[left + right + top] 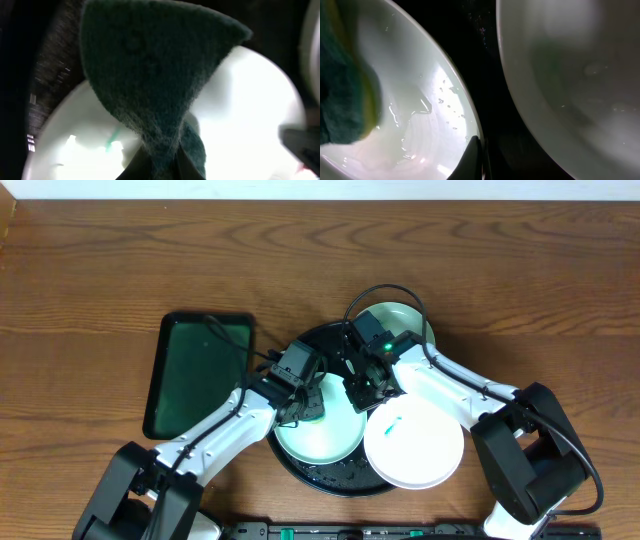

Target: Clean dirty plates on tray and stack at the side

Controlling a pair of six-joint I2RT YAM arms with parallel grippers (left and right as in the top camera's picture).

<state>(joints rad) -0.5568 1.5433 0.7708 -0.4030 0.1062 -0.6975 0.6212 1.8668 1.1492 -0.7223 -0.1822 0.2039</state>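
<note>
A mint-green plate (pixel 325 438) lies on the round black tray (pixel 335 478). My left gripper (pixel 303 402) is shut on a dark green sponge (pixel 150 75) and presses it on this plate (pixel 240 115), next to a teal smear (pixel 112 140). My right gripper (pixel 362 392) is shut on the plate's right rim (pixel 470 125); the plate is wet, with the sponge (pixel 340 100) at its left. A white plate (pixel 413 442) with a teal smear lies partly on the tray's right rim. A second mint-green plate (pixel 402 325) sits at the tray's back right.
A smaller rectangular dark green tray (pixel 198 375) lies left of the black tray. Bare wooden table (pixel 100 270) surrounds both. In the right wrist view the black tray (pixel 485 60) shows between the held plate and a neighbouring plate (pixel 570 75).
</note>
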